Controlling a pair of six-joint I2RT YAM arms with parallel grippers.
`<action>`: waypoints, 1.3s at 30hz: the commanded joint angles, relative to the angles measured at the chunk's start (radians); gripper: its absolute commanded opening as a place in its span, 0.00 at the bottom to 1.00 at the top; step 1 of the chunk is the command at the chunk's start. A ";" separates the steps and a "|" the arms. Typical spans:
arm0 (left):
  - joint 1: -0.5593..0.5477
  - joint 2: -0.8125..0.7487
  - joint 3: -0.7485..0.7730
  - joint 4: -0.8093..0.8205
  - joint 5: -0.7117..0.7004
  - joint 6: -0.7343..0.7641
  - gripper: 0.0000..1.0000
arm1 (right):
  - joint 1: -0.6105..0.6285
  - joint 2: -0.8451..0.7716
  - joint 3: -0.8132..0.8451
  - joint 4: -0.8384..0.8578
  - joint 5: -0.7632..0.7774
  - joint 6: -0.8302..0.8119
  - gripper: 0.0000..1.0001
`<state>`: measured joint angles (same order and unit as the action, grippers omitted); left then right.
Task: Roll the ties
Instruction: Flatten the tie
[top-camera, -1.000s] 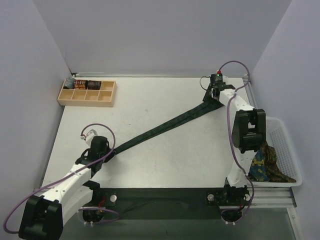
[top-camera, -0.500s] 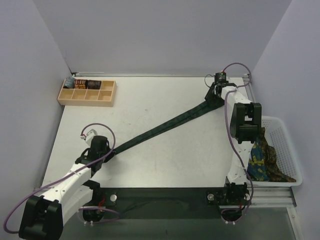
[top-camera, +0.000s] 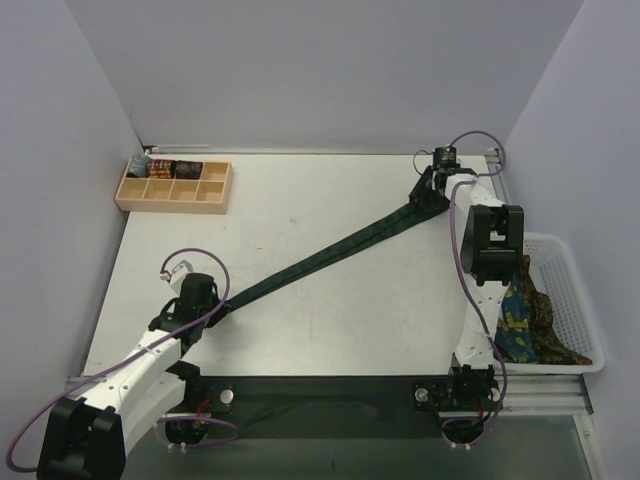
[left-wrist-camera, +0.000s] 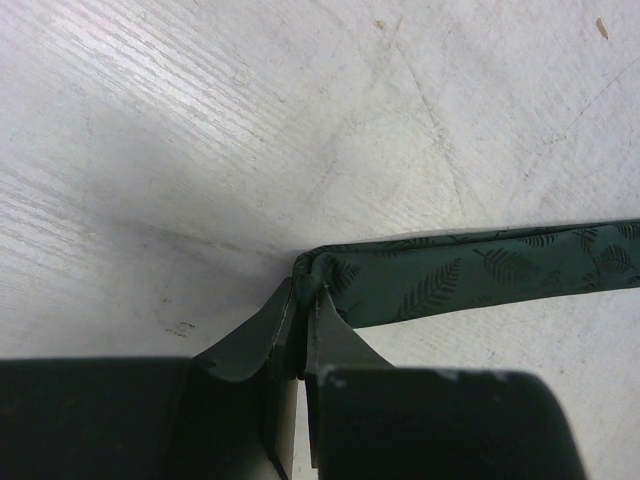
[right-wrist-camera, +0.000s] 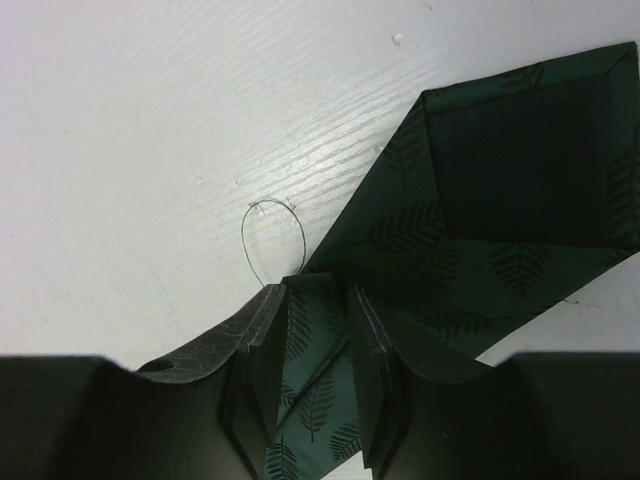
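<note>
A dark green tie (top-camera: 320, 258) with a leaf print lies stretched diagonally across the white table. My left gripper (top-camera: 217, 304) is shut on its narrow end, low on the table at the near left. In the left wrist view the jaws (left-wrist-camera: 305, 292) pinch the bunched tip of the green tie (left-wrist-camera: 470, 275). My right gripper (top-camera: 425, 196) is at the far right, over the wide end. In the right wrist view its jaws (right-wrist-camera: 315, 300) stand a little apart, with folded fabric of the green tie (right-wrist-camera: 480, 200) between them.
A white basket (top-camera: 578, 290) at the right edge holds a blue and yellow tie (top-camera: 518, 318) and a brown patterned tie (top-camera: 552, 338). A wooden compartment tray (top-camera: 175, 188) with small rolled items stands at the far left. A loose thread loop (right-wrist-camera: 275, 240) lies by the right fingers.
The right arm's elbow has swung slightly to the left and its wrist has turned, the gripper staying at the tie's wide end. The left arm and the tie have barely moved.
</note>
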<state>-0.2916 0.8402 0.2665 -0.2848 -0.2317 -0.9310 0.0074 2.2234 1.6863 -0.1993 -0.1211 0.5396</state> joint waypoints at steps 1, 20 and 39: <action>0.008 -0.012 0.019 -0.024 -0.008 0.008 0.00 | -0.004 0.022 0.030 0.011 -0.023 0.028 0.31; 0.008 -0.024 0.019 -0.034 -0.015 0.011 0.00 | -0.004 0.041 -0.010 0.020 -0.057 0.069 0.07; 0.009 -0.046 0.020 -0.077 -0.063 -0.020 0.00 | -0.004 -0.162 -0.051 0.049 0.034 -0.033 0.00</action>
<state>-0.2916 0.8066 0.2665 -0.3351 -0.2596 -0.9401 0.0063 2.1586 1.6489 -0.1535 -0.1352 0.5301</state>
